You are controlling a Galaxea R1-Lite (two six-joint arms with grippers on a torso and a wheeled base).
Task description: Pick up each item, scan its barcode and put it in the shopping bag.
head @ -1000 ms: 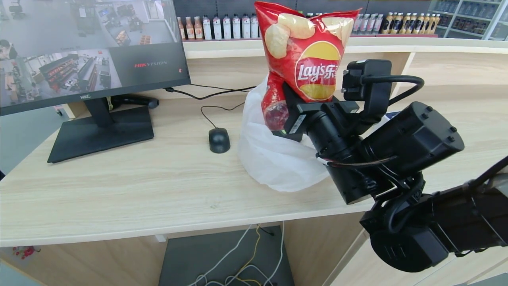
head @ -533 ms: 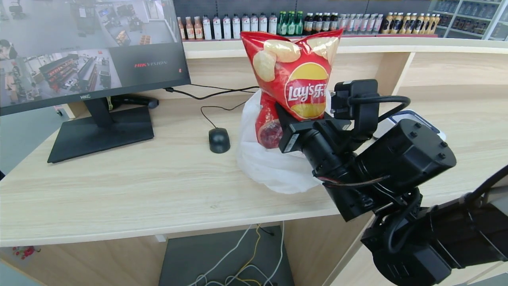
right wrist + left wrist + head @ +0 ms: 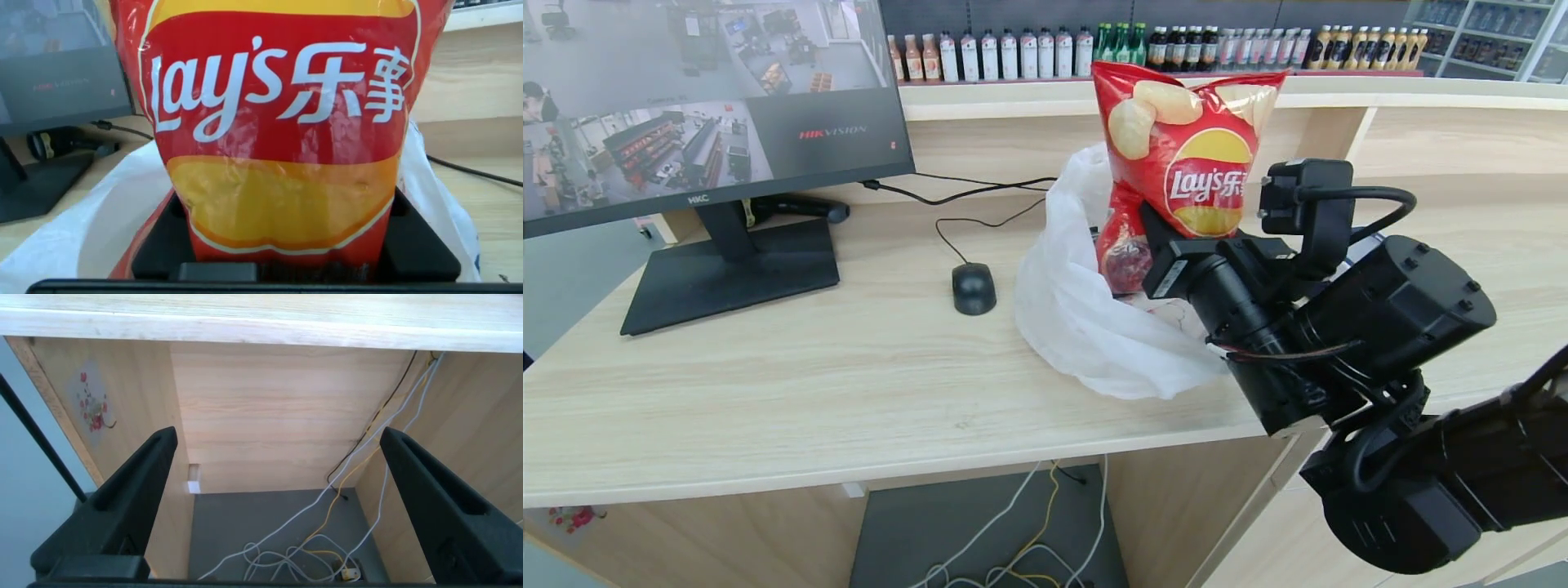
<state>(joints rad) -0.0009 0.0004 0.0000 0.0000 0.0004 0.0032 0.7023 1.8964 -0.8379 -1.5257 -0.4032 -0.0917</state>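
Observation:
A red bag of potato chips stands upright over the open mouth of the white shopping bag on the wooden counter. My right gripper is shut on the chip bag's lower end, which dips into the shopping bag. In the right wrist view the chip bag sits between the black fingers, with the white shopping bag around and below it. My left gripper hangs below the counter's front edge, open with nothing between its fingers.
A monitor on a black stand sits at the counter's far left, with a black mouse and its cable left of the shopping bag. A raised ledge and shelves of bottles run behind. Cables hang under the counter.
My right gripper brought the chip bag down and then shifted it to the right, so its lower end now sits in the shopping bag's mouth. The shopping bag's rim has lifted and reshaped.

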